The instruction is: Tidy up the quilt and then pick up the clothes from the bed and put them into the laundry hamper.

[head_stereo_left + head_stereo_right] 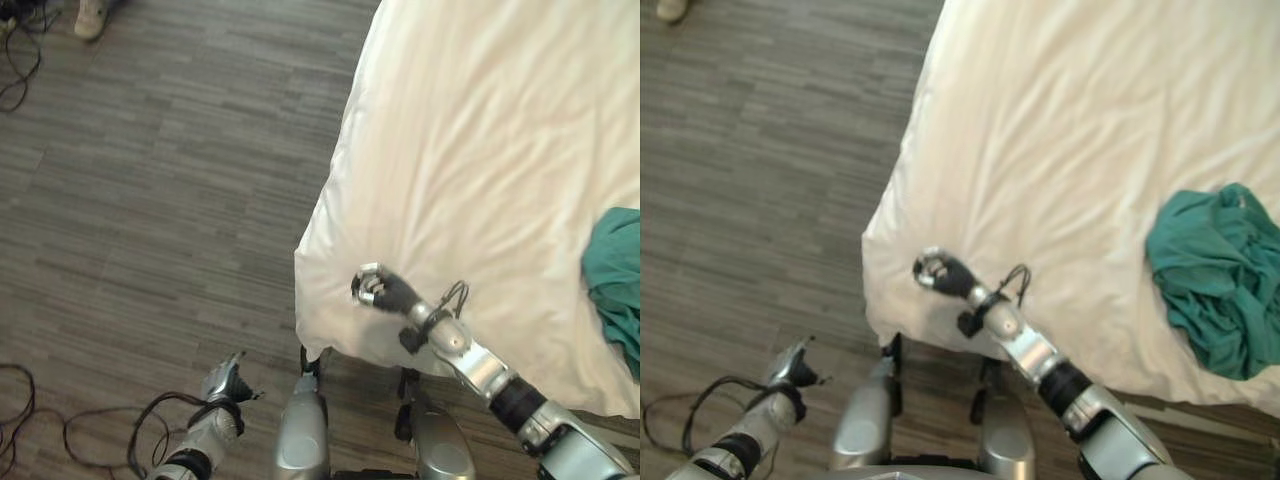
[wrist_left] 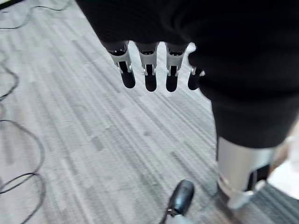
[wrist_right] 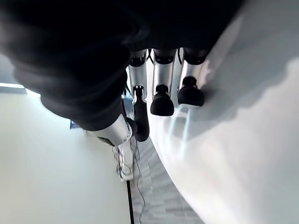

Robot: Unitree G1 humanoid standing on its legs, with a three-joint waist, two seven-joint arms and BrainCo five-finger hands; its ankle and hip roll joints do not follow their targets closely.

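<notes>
1. A white quilt (image 1: pixel 1070 150) is seen spread over the bed, covering the scene from 12 to 4 o'clock, with its corner hanging toward the grey wood-grain floor (image 1: pixel 150 200).
2. A crumpled teal garment (image 1: pixel 1220 275) is seen lying on the quilt at 3 o'clock, well apart from both hands.
3. The right robot hand (image 1: pixel 940 272) is held over the quilt's corner near the centre; its fingers (image 3: pixel 162 100) are curled and nothing is gripped.
4. The left robot hand (image 1: pixel 228 380) is held over the floor at 7 o'clock, its fingers (image 2: pixel 150 77) straight and relaxed, holding nothing.
5. A light shoe (image 1: pixel 90 17) of a person is seen at 11 o'clock.
6. No readable writing is seen.
</notes>
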